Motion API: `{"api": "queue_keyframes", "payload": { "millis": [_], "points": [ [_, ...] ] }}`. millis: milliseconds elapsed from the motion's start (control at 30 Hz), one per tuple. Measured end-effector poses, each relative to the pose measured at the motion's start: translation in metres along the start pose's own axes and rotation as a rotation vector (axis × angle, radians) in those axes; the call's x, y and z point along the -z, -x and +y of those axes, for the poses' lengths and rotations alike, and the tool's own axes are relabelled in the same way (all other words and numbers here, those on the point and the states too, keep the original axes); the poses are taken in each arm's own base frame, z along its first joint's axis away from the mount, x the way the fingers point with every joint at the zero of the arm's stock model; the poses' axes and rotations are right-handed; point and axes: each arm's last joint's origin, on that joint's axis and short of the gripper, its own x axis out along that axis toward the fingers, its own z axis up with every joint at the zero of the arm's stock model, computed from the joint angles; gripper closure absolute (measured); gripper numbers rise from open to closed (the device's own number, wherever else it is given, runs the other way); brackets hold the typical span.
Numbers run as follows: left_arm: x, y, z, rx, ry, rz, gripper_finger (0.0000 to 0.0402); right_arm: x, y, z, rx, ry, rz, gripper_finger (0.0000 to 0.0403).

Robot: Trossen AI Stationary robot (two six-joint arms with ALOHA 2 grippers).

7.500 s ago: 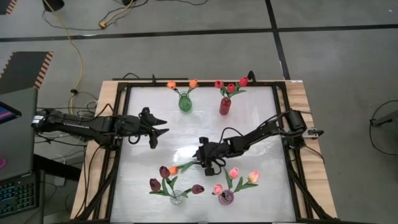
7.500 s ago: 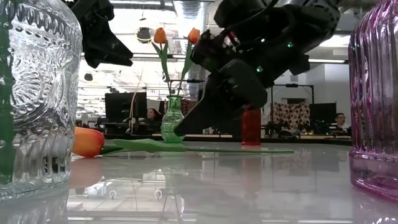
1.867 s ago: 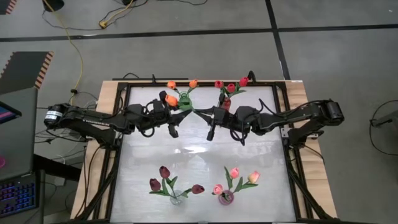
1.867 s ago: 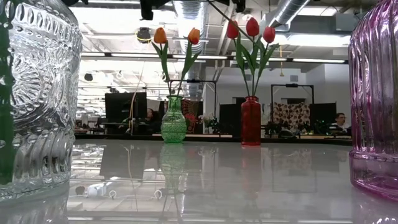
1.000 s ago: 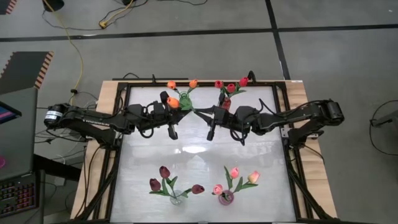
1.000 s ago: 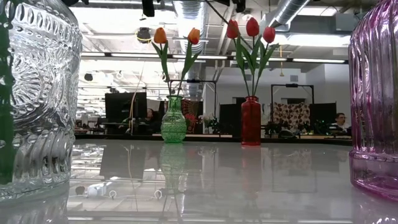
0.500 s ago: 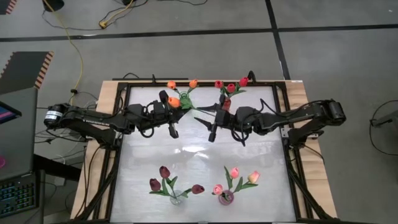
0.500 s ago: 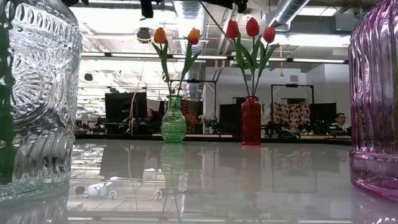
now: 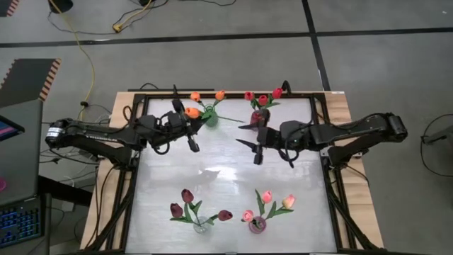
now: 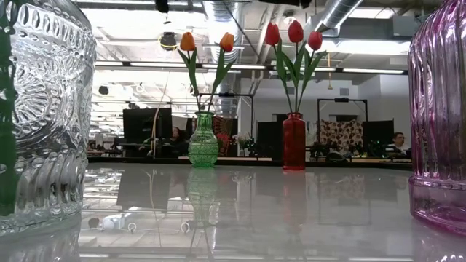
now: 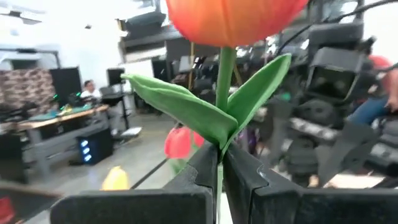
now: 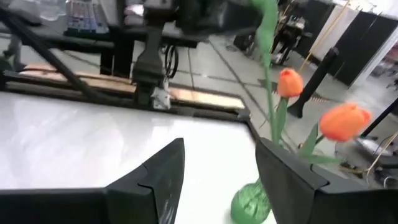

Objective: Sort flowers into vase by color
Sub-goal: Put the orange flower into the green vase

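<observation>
L gripper had fingers pinched on orange tulip stem, head and leaves just above the fingertips, green vase close beside. R gripper fingers spread w/ nothing between, green vase just beyond its tips

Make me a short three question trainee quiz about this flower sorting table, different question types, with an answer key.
1. True or false: the left pincer is shut on the stem of an orange tulip.
2. How many tulips stand in the red vase? A) one B) three C) five
3. Fill in: the right pincer is ____ and holds nothing.

Key: 1 true. 2 B. 3 open.
</observation>
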Motion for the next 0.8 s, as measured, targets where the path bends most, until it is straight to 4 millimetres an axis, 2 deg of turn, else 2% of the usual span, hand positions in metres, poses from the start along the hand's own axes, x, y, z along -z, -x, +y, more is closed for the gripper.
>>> {"api": "queue_keyframes", "payload": {
  "millis": [233,467,600,800],
  "points": [
    [-0.030,0.002,0.009,-0.079,-0.096,0.168,0.0401,-0.002,0.022,-0.002,-0.035,-0.044,0.052,0.0180],
    [-0.056,0.002,0.016,-0.147,-0.170,0.261,0.0401,0.000,0.027,-0.004,-0.040,-0.081,0.093,0.0180],
    [-0.063,0.001,0.024,-0.188,-0.182,0.282,0.0401,0.004,0.025,-0.003,-0.042,-0.074,0.118,0.0180],
    [-0.057,-0.003,0.041,-0.257,-0.187,0.332,0.0401,0.007,0.020,0.000,-0.045,-0.067,0.135,0.0180]
  ]
}}
